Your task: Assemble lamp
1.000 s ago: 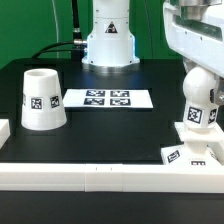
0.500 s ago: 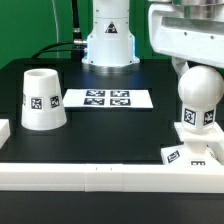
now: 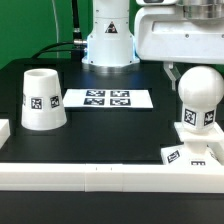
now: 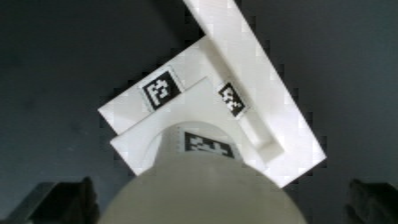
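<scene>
The white ball-shaped bulb stands upright on the low square base at the exterior view's right, by the front rail. The tapered shade stands mouth-up at the exterior view's left. My gripper is over the bulb, its open fingers on either side of it, its white hand covering the top right of the exterior view. In the wrist view the bulb fills the space between my gripper's dark fingers, with a gap on each side. The tagged base lies beyond it. The gripper is open.
The marker board lies mid-table behind the lamp parts. A long white border rail runs along the front edge and shows in the wrist view. The arm's white pedestal stands at the back. A white rail end sits at the far left.
My hand has turned in place over the bulb. More of the bulb now shows. The bulb and base have stayed in place.
</scene>
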{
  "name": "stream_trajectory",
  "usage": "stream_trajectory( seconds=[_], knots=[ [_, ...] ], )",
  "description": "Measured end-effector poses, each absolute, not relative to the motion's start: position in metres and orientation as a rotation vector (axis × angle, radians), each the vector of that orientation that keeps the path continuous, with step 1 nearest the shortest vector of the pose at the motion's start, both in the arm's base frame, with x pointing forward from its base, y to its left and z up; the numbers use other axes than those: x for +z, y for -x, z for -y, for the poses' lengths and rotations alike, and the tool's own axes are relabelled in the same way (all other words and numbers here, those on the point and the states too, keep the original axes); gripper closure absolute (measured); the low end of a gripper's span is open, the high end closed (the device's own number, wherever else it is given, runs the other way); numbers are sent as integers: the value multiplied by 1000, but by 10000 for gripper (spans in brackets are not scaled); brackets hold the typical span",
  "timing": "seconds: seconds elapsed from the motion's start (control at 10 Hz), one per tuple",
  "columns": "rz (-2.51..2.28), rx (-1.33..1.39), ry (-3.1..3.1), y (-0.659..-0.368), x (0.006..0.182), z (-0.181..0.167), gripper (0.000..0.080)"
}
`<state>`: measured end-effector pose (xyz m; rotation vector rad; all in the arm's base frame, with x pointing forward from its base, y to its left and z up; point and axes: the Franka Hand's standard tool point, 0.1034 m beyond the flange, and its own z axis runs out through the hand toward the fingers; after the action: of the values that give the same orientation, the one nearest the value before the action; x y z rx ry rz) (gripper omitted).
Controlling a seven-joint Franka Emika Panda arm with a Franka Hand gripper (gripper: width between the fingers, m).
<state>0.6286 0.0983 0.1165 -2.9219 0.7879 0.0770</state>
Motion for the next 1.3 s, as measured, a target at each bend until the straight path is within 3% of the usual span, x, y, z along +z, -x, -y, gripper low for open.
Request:
stream_trajectory(
  seconds=[0.9, 1.3],
  knots=[
    [538, -9, 3037, -632, 117, -86, 100],
    [899, -18, 2954, -632, 116, -84, 100]
  ],
)
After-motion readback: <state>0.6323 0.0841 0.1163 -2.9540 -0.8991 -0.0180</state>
